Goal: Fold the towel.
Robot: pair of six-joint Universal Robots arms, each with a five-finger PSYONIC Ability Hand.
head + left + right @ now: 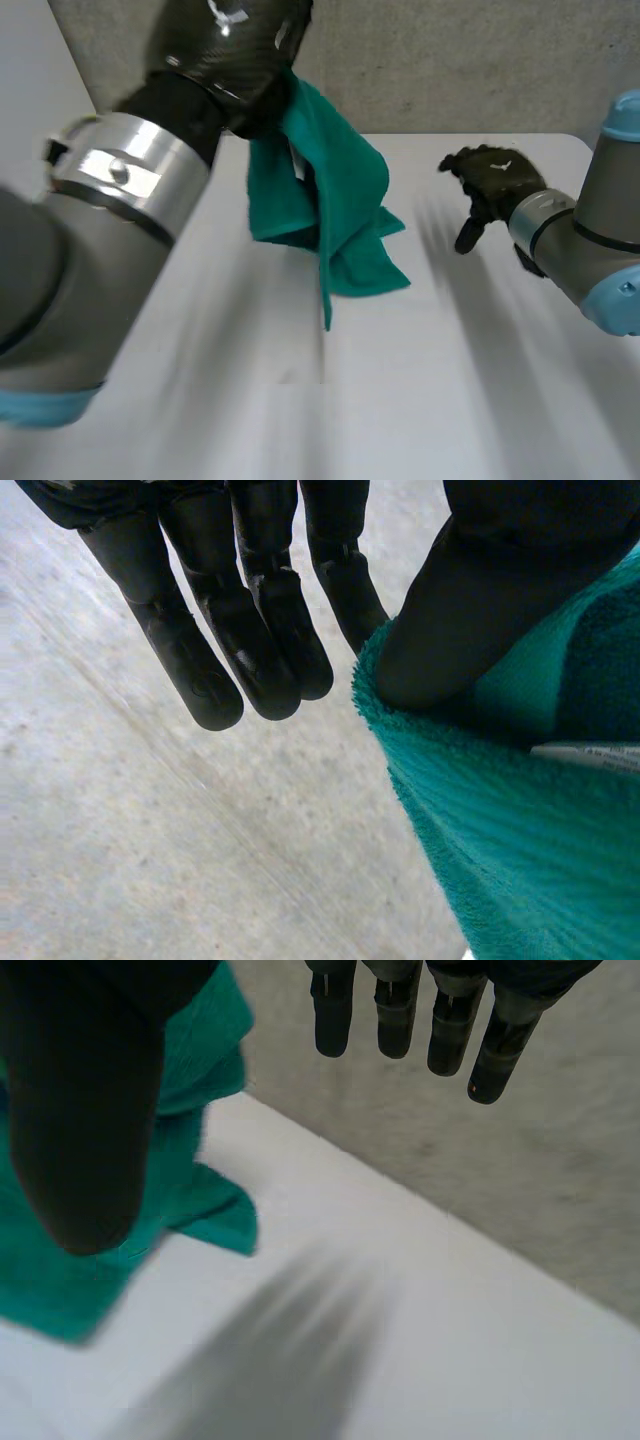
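Dangling long-axis vertical, teal towel [335, 200] pinched by left hand [480, 610]; right hand [497, 178] relaxed, empty.

Bright, even light falls on the white table [300, 420], with glare spots on the left arm [110, 165].

Above the white table [300, 400] hangs the lower end of a teal towel [355, 260]; crumpled.

Right hand [85, 1120] fingers straight; green towel [195, 1195] beyond thumb, hanging above white table [450, 1360].
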